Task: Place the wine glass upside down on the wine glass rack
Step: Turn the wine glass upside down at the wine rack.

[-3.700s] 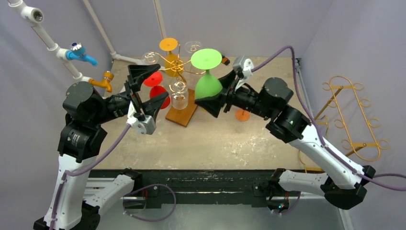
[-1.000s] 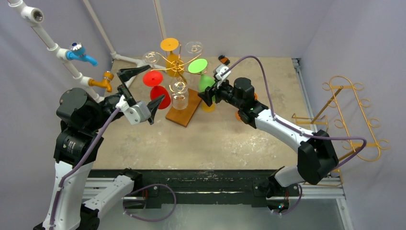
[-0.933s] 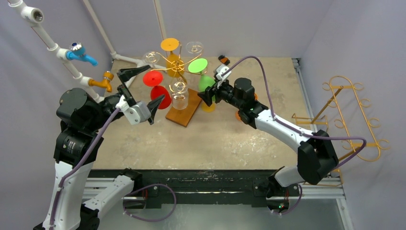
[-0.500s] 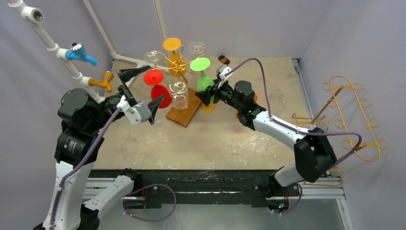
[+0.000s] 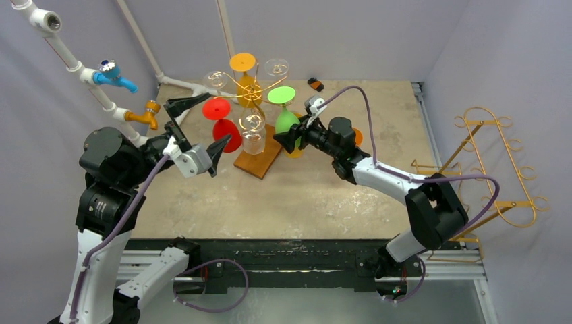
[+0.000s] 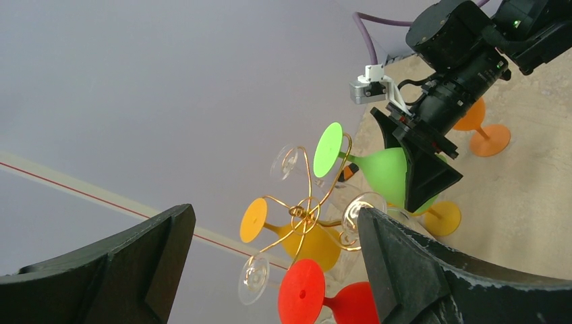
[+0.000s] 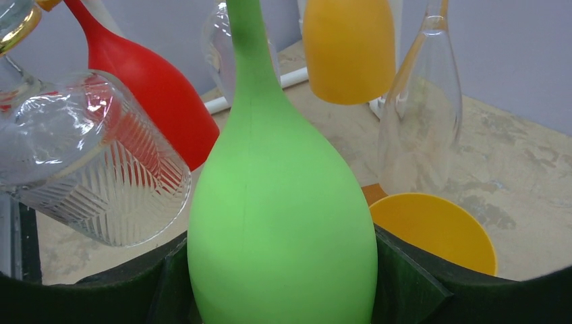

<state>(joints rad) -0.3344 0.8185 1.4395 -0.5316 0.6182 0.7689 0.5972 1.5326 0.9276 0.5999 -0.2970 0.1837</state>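
A green wine glass hangs upside down at the right side of the gold wire rack, its round foot up top. My right gripper is shut on its bowl. In the left wrist view the green glass shows with the right gripper around it. My left gripper is open and empty, left of the rack, near the red glass.
The rack stands on a wooden base and carries red, orange and clear glasses. A yellow glass stands beneath the green one. An orange glass stands on the table. White pipes with taps run along the left wall. A second gold rack leans at the right.
My right gripper has carried the green glass down from high above the rack and in to its right arm, then shifted slightly left. My left gripper has turned a little and stays open.
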